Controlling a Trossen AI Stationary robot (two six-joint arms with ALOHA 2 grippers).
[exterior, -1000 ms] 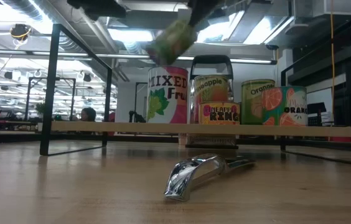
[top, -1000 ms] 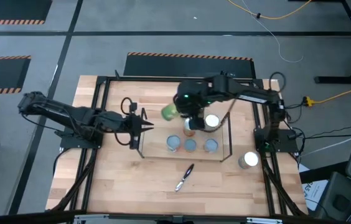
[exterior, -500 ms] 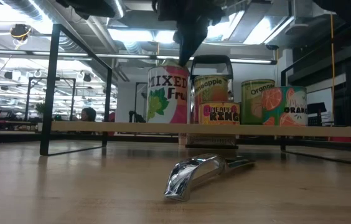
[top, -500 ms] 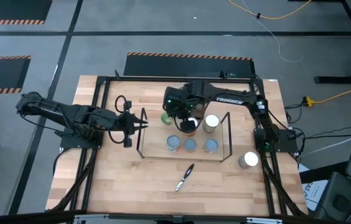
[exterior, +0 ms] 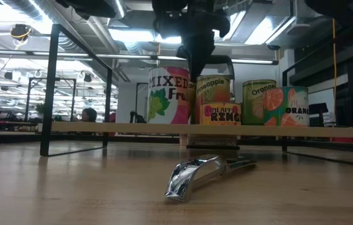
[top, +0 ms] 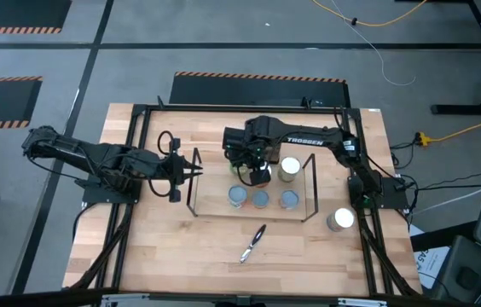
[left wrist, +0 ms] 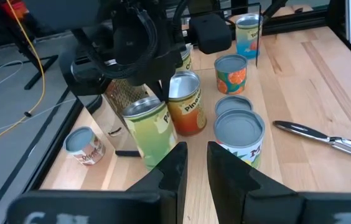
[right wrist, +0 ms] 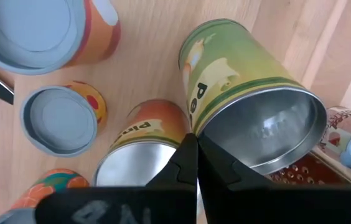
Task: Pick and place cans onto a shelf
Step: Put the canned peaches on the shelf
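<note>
My right gripper (top: 256, 170) reaches over the shelf (top: 191, 183) and is shut on a green-labelled can (right wrist: 244, 74), which also shows in the left wrist view (left wrist: 147, 127) beside an orange pineapple can (left wrist: 187, 106). Three blue-topped cans (top: 261, 199) stand in a row on the shelf's near side, and a pale can (top: 290, 168) stands behind them. Another can (top: 339, 220) stands on the table at the right, off the shelf. My left gripper (top: 199, 168) is open and empty at the shelf's left end. My right gripper pinches the green can's top rim (right wrist: 205, 134) between its two fingers, one finger over the silver top and one outside the wall. The fingers point down from above. The can stands nearly upright among the other cans; I cannot tell whether its bottom rests on the board.
A dark perforated grater (left wrist: 118, 99) stands behind the green can. A shiny metal hand tool (top: 253, 243) lies on the table in front of the shelf. A small pale can (left wrist: 82, 146) stands farther back. The black outer frame (top: 138, 111) runs round the table.
My right gripper has carried the green can almost straight down. The can was high and tilted; now it is nearly upright, low among the shelf's cans and hidden behind them in the low view. My left gripper has drawn back slightly toward the left edge.
</note>
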